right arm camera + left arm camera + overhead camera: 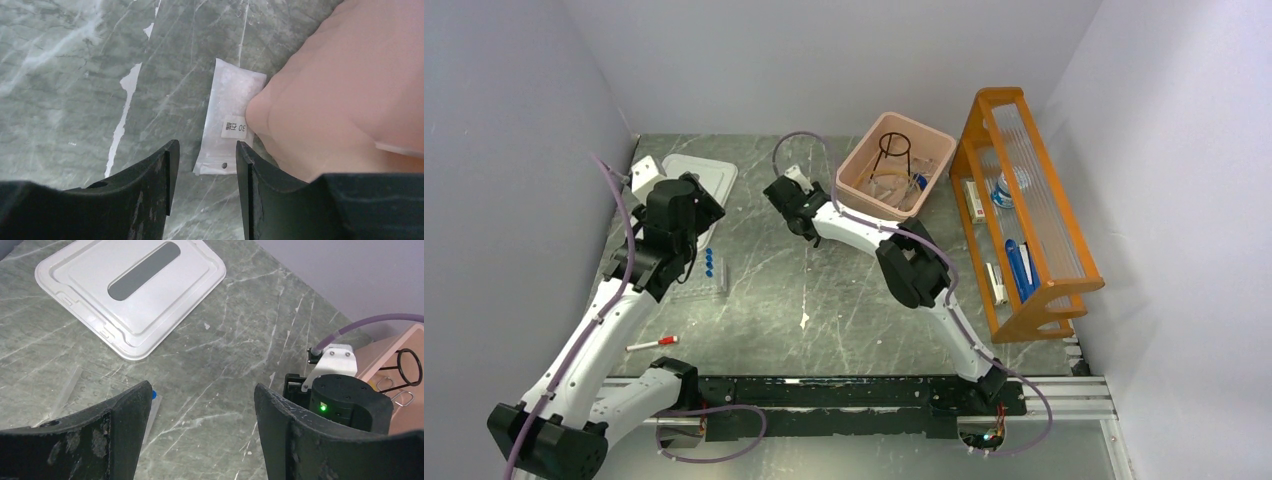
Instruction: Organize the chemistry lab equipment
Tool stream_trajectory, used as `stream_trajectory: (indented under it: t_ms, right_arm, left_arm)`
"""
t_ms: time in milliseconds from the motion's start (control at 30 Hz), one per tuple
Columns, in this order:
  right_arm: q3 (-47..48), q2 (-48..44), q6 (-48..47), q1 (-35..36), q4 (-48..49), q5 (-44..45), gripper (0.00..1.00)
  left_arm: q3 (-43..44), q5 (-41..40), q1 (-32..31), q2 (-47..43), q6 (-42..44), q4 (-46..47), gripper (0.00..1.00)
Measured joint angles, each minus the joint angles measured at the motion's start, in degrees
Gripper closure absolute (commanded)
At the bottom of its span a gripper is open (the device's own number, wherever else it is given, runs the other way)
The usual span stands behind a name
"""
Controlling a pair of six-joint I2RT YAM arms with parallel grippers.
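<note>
Top view, left hand: hangs over the blue-capped tubes in their clear rack, beside the lid.
Top view, right hand: low at the bin's left corner. The wire ring already stands inside.
Left wrist, hand: spread apart, nothing between. 1 cap peeks out beside it.
Right wrist, hand: apart, straddling the bag's near end, not clamped.
Bag: clear with white powder and a printed label, flat on the surface, touching the bin's corner. It is probably lined up for a pinch.
</note>
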Motion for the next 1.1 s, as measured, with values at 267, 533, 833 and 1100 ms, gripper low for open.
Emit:
stream_trajectory:
  t_ms: [267,533,833,1100]
  right_arm:
    - [1.0,3.6,-2.3,0.0,0.5,3.6,0.52]
    - [0.8,4.7,-3.0,-0.2,1.8,7.4,0.68]
    - [-1.2,4.7,-3.7,-0.9,3.7,8.2,0.98]
    - [-1.4,4.6,-4.8,-1.2,3.9,7.0,1.00]
  left_arm:
    - [0.0,0.0,0.0,0.9,0.1,0.0,0.20]
    - [0.0,0.0,0.0,0.9,0.2,0.0,0.20]
    - [0.0,0.0,0.1,0.9,0.3,0.0,0.20]
    - [0.0,0.1,0.2,0.9,0.5,0.0,0.20]
